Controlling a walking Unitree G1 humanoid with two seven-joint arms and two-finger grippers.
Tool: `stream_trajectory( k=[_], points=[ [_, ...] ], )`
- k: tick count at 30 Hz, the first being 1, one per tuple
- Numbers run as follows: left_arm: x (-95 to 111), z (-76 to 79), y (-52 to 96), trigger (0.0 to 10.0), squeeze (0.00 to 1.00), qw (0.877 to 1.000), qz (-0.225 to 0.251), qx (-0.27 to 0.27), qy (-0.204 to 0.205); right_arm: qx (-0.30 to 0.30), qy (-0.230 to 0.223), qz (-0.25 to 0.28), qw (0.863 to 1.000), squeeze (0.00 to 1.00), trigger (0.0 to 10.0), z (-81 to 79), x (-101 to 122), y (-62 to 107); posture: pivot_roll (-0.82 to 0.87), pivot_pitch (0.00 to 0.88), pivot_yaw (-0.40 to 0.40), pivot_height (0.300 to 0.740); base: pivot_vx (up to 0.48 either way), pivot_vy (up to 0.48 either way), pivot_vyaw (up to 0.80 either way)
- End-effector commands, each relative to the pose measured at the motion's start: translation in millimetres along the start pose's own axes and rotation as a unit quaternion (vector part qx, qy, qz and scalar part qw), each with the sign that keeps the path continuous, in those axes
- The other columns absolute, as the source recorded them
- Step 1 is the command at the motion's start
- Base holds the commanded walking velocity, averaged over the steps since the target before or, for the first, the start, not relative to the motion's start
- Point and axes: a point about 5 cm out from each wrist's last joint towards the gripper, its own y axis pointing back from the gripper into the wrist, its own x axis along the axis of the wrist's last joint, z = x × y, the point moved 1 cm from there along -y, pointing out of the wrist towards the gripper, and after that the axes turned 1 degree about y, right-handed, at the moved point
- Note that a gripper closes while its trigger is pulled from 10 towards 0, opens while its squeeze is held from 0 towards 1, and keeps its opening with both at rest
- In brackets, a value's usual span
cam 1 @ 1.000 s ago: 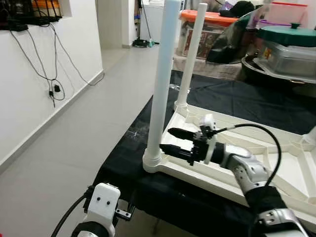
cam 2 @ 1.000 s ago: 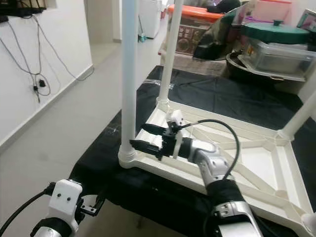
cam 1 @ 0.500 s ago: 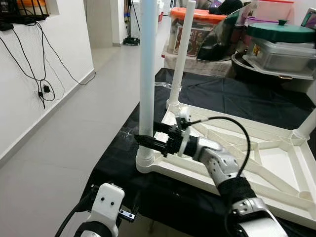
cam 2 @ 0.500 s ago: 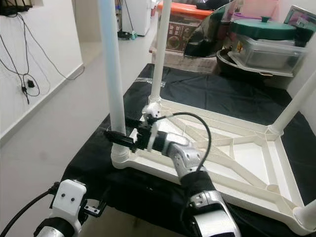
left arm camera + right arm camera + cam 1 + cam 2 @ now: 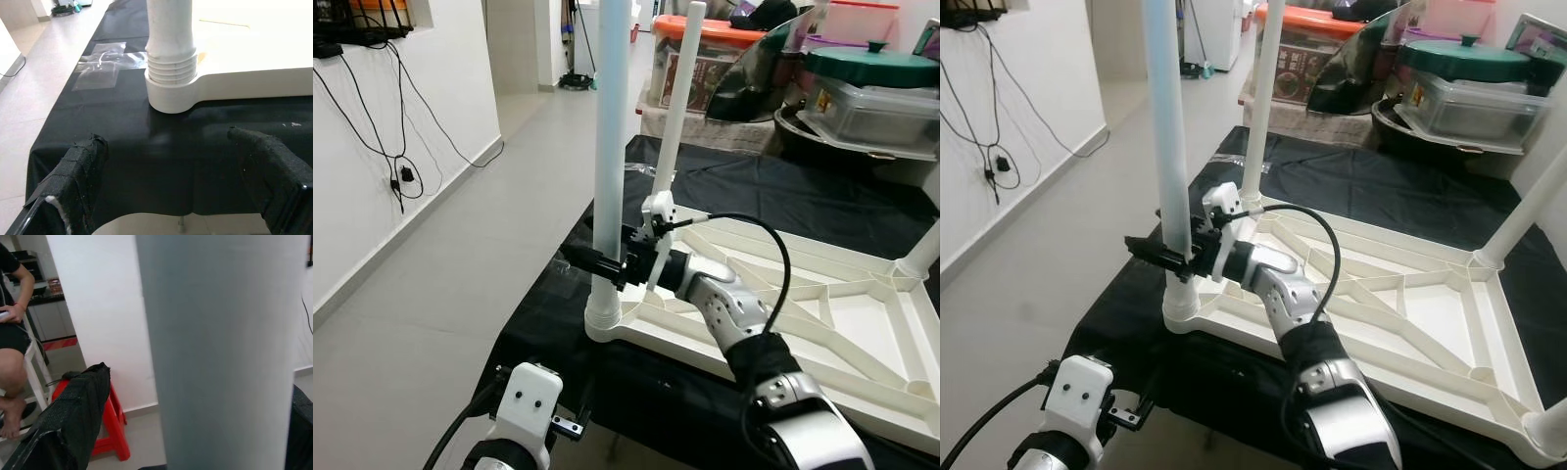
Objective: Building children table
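While the right wrist view catches a seated person (image 5: 12, 338), right hand (image 5: 1167, 259) straddling the white leg (image 5: 609, 166), fingers apart, left hand (image 5: 171, 196) spread wide, holding nothing, at the worktop's front edge.

1. white table (image 5: 862, 323) and legs (image 5: 610, 147).
2. plain black cloth (image 5: 783, 201).
3. silver arm (image 5: 724, 304), black fingers (image 5: 80, 166).
4. green lid (image 5: 876, 67), orange lid (image 5: 729, 32).
5. red stool (image 5: 115, 431).

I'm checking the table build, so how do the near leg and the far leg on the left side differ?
The near leg stands upright with the right gripper around it, jaws either side; the far leg leans and nothing touches it. The near leg looks thicker. Both are white tubes set in the upturned tabletop.
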Motion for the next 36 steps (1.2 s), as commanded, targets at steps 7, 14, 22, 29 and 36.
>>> stream_trajectory(
  k=[7, 14, 22, 29, 36],
  points=[
    [-2, 1.9, 1.3, 10.0, 0.00, 1.000, -0.009, -0.002, -0.001, -0.023, 0.004, 0.010, 1.000, 0.00, 10.0, 5.1, 3, -6.8, 0.21, 0.039, -0.119, 0.740, 0.000, 0.000, 0.00],
    [-2, 2.1, 1.4, 10.0, 0.00, 1.000, -0.009, -0.003, -0.002, -0.035, 0.003, 0.011, 0.999, 0.00, 0.0, 6.6, 2, -7.9, 0.21, 0.040, -0.119, 0.740, 0.000, 0.000, 0.00],
    [-2, 1.8, 0.9, 10.0, 0.00, 1.000, -0.010, -0.004, -0.003, -0.039, 0.003, 0.010, 0.999, 0.00, 0.0, 5.5, -7, -0.2, 0.21, 0.040, -0.113, 0.740, 0.000, 0.000, 0.00],
    [-2, -0.5, -0.6, 10.0, 0.00, 1.000, -0.009, -0.001, -0.005, -0.045, -0.006, 0.016, 0.999, 0.00, 0.0, 0.2, -20, 16.8, 0.21, 0.038, -0.109, 0.740, 0.000, 0.000, 0.00],
    [-2, -3.8, -2.1, 10.0, 0.00, 1.000, -0.009, 0.000, -0.007, -0.056, -0.002, 0.006, 0.998, 0.00, 0.0, -11.2, -34, 40.8, 0.20, 0.031, -0.097, 0.740, 0.000, 0.000, 0.00]
  ],
)
